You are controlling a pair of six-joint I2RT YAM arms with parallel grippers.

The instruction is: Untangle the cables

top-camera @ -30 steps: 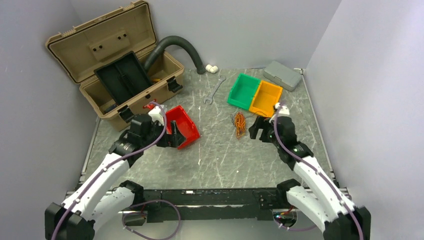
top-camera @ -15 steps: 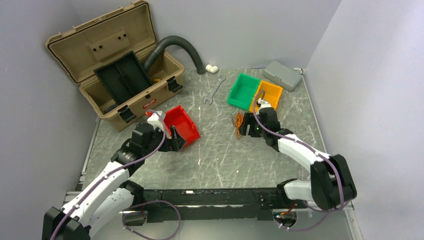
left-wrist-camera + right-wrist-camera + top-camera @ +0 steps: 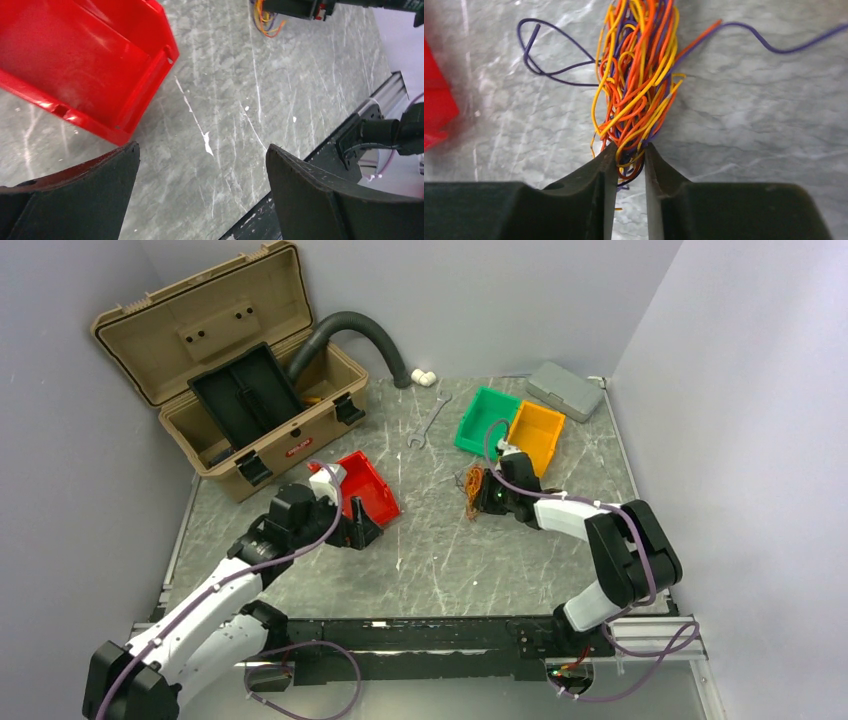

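On the grey table (image 3: 450, 550), right of the red bin (image 3: 368, 483), the cables (image 3: 639, 90) are pinched by the right gripper (image 3: 630, 150), the left gripper (image 3: 202, 150) held spread; gentle separating pulls are judged needed next.

It looks like a robot lab: plain grey walls, a scratched table (image 3: 440, 540), a toolbox (image 3: 200, 335), a wrench (image 3: 432, 418).

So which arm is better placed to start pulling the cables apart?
Right. The right gripper is pinched on one end of the cables, while the left gripper hangs open beside the red bin, away from them.
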